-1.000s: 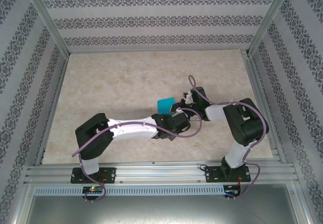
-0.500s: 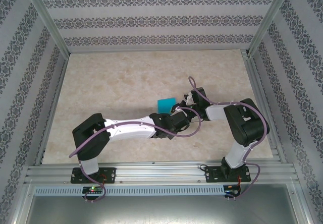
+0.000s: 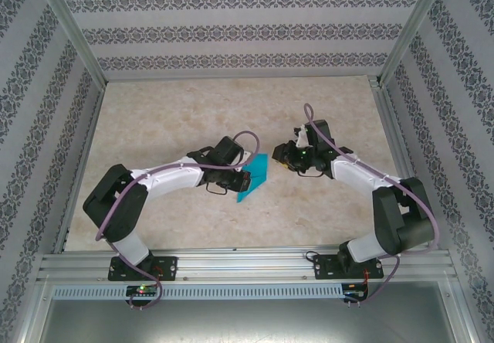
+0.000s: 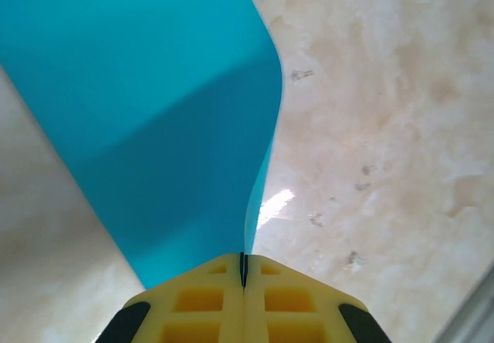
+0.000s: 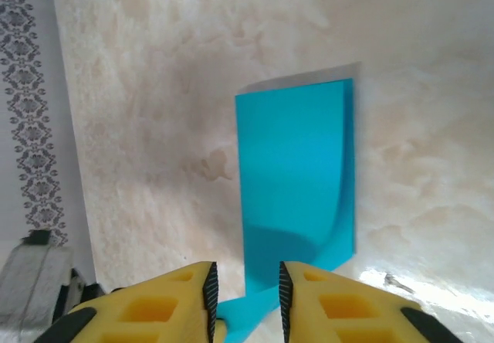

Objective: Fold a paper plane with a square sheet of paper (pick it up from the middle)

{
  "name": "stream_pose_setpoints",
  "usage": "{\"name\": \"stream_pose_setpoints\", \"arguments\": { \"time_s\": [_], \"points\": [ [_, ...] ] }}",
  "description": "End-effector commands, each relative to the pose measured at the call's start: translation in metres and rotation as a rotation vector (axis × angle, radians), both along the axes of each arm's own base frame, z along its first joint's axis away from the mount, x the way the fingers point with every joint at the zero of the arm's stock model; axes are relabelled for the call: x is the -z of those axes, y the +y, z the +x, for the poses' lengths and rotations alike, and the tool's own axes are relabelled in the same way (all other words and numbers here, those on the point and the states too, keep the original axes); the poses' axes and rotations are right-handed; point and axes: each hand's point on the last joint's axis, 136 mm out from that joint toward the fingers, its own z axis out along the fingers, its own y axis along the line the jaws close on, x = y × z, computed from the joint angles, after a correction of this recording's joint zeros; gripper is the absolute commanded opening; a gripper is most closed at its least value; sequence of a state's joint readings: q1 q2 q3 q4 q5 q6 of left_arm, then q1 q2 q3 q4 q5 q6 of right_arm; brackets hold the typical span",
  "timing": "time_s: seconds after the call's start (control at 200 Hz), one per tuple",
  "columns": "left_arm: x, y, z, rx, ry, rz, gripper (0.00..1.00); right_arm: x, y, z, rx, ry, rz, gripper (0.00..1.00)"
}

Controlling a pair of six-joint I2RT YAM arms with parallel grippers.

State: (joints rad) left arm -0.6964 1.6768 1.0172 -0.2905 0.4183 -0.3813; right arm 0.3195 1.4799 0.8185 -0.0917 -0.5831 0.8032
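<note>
The left claw (image 4: 243,272) is clenched on one edge of the square sheet of paper (image 4: 154,111), its jaws pressed together with the thin teal paper between them. The sheet is over the middle of the tabletop (image 3: 170,119), between the two arms, and bends into a soft curve, so it looks doubled over but not creased. The right claw (image 5: 245,290) is released, jaws apart, just beside the sheet. I judge the task is at the beginning: perhaps the first fold is started, while nose and wings are left.
</note>
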Motion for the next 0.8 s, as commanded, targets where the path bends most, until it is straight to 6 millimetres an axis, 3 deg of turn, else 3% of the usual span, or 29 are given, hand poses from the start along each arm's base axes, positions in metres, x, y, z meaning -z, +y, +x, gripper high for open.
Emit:
{"name": "stream_pose_setpoints", "arguments": {
  "time_s": [0.0,0.12,0.215,0.48,0.794],
  "points": [
    [-0.015,-0.021,-0.009,0.059,0.091,-0.171,0.01,0.001,0.02,-0.001,-0.072,0.001,-0.015,0.23],
    [-0.008,-0.017,-0.006,0.058,0.117,-0.156,0.02,0.014,0.034,0.005,-0.102,0.035,-0.053,0.18],
    [-0.004,-0.013,-0.004,0.046,0.124,-0.149,0.02,0.033,0.034,0.01,-0.1,0.074,-0.129,0.15],
    [0.004,-0.003,0.001,0.019,0.139,-0.127,0.03,0.062,0.045,0.016,-0.157,0.125,-0.191,0.12],
    [0.014,0.001,0.01,0.008,0.159,-0.084,0.04,0.093,0.036,0.016,-0.221,0.173,-0.315,0.11]
  ]
}}
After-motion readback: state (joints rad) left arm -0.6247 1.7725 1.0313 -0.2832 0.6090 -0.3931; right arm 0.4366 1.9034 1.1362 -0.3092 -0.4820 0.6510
